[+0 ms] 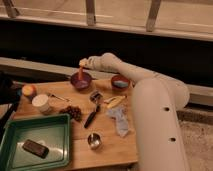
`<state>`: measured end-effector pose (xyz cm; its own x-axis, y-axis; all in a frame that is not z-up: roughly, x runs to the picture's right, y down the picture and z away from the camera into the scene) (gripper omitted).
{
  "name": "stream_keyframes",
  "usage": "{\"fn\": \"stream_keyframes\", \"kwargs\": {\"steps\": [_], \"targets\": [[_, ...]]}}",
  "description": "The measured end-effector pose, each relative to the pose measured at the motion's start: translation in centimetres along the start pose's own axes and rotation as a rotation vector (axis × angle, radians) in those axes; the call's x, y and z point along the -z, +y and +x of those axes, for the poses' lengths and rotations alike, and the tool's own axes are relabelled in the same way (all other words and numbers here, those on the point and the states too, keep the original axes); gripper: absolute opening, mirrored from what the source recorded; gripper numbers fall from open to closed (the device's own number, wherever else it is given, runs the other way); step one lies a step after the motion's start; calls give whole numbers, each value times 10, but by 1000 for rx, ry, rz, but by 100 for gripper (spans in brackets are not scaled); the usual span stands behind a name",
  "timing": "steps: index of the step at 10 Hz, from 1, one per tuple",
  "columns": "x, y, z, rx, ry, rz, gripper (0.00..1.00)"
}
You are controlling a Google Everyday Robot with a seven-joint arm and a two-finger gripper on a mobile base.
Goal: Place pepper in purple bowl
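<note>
Your gripper [83,63] hangs at twelve o'clock over the purple bowl [80,80], its fingers opening to release the pepper [80,73], tip dipping inside. The release is under way, I judge.

tabletop [105,145]: pale wood, matt | tray [12,137]: green plastic | cup [93,140]: shiny metal | gripper [82,63] over bowl [81,80]: glossy purple

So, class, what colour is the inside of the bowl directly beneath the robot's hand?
Plain dark purple, in the camera view: the purple bowl sits under the hand, which is releasing the pepper.
</note>
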<state>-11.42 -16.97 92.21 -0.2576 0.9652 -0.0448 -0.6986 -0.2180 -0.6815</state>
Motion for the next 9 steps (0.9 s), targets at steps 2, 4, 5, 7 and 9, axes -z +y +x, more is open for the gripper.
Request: {"fn": "stream_keyframes", "kwargs": {"steps": [2,4,5,7,9], "targets": [[-7,-5,5,-9,3,3,80],[-11,-5,7,-17,11,2,80],[-11,-5,7,-17,11,2,80],[-10,-6,7,-17,10,4,80],[-11,-5,7,-17,11,3,80]]}}
